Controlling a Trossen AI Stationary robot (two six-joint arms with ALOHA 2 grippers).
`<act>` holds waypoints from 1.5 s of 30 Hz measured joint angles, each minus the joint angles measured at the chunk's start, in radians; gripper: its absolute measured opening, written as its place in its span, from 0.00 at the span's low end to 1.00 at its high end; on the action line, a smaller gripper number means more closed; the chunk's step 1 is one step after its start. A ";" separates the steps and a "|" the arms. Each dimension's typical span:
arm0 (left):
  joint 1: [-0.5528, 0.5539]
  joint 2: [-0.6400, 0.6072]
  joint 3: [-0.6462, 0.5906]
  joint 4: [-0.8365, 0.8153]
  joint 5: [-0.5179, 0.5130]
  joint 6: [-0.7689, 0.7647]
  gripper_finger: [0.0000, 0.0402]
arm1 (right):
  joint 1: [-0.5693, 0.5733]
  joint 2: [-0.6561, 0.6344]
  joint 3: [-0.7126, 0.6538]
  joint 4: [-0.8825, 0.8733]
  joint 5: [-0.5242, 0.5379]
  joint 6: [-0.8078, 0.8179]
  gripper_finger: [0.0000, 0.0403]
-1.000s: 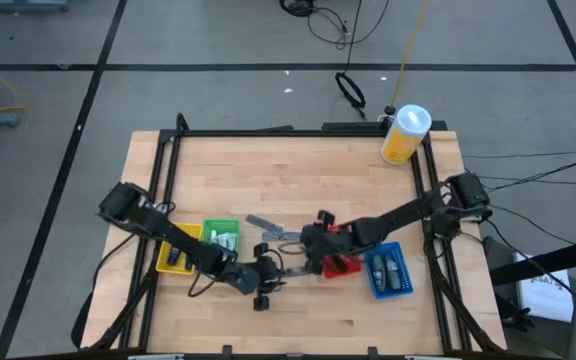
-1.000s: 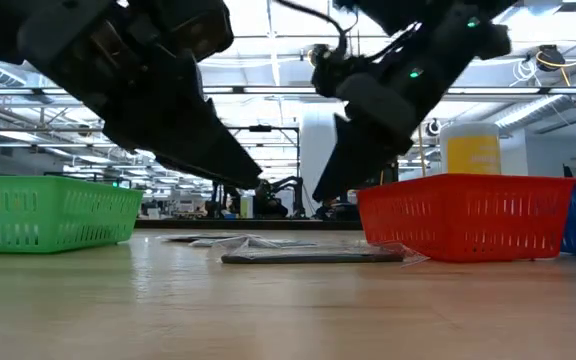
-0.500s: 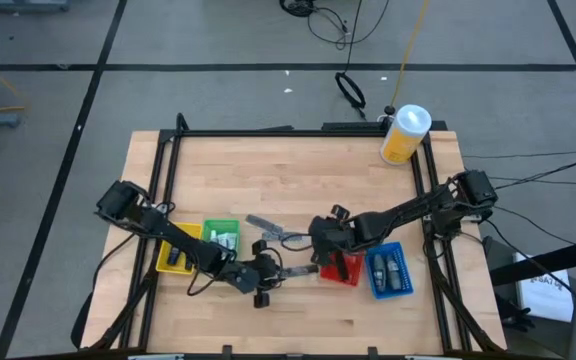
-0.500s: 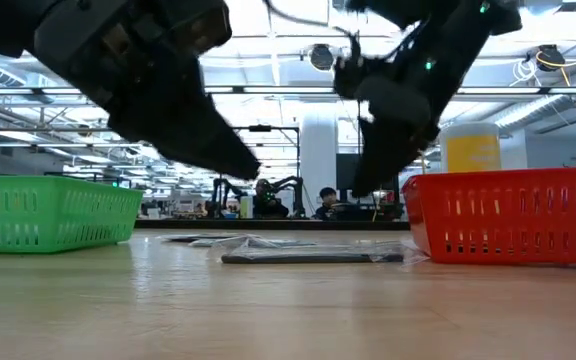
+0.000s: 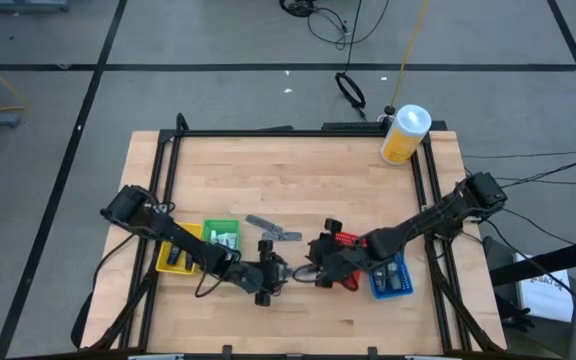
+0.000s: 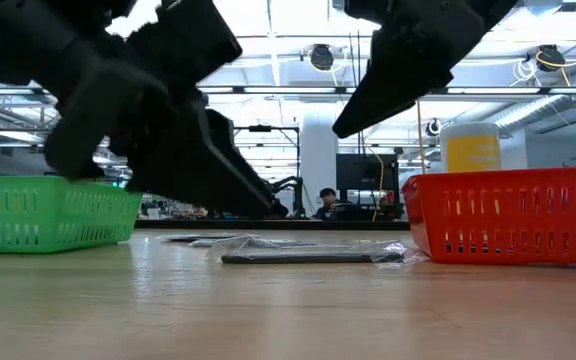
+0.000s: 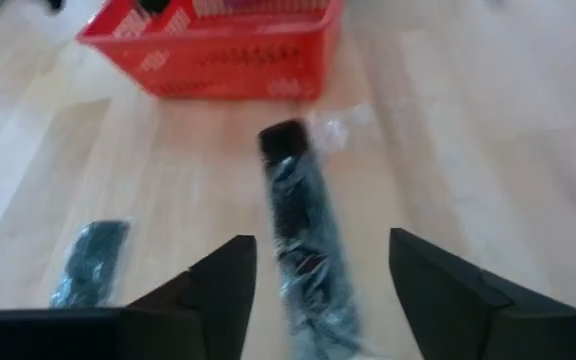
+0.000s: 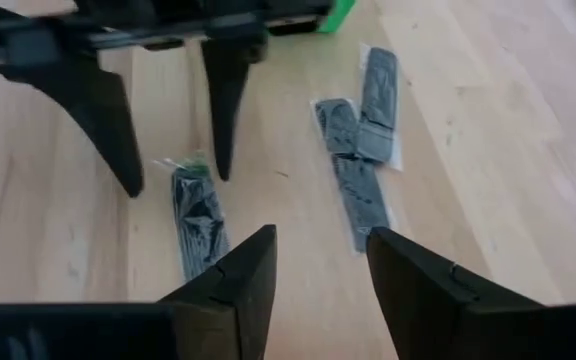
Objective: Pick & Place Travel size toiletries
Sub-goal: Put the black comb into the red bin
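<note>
My left gripper [image 7: 313, 290] hangs low over the wood with its jaws spread apart and nothing between them touching; right under the gap lies one dark packet [image 7: 306, 232] in clear wrap, flat on the table [image 5: 298, 170]. A second dark packet [image 7: 90, 257] lies off to one side of it. Past them stands one red bin [image 7: 223, 45]. My right gripper [image 8: 318, 270] hovers facing the left one, jaws parted and empty. Ahead of it I count three packets on the bare wood: one beneath my left fingers [image 8: 108, 110], and a pair of packets [image 8: 360, 150] lying beside and over each other. From above, four bins sit in a row: yellow bin [image 5: 175, 256], green bin [image 5: 220, 235], red, blue bin [image 5: 389, 275], each with small items inside. Farthest off, one yellow canister [image 5: 405, 135] stands at the table's far right corner.
</note>
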 joint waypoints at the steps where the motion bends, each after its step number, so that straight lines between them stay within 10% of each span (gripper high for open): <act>1: 0.001 0.009 0.000 -0.001 -0.009 0.006 0.58 | 0.007 0.000 0.000 0.000 0.009 -0.006 0.37; 9: 0.036 0.081 0.000 0.029 0.036 0.021 0.56 | 0.024 0.000 0.000 -0.002 0.044 -0.033 0.37; 22: 0.081 0.100 0.006 -0.075 0.143 -0.009 0.17 | 0.023 0.000 -0.001 -0.003 0.043 -0.060 0.37; 29: 0.072 0.098 0.002 -0.069 0.089 -0.034 0.01 | 0.024 0.000 -0.001 -0.003 0.041 -0.060 0.37; 45: -0.011 -0.141 -0.003 -0.240 -0.157 -0.061 0.00 | 0.084 -0.059 -0.002 -0.036 0.044 -0.091 0.37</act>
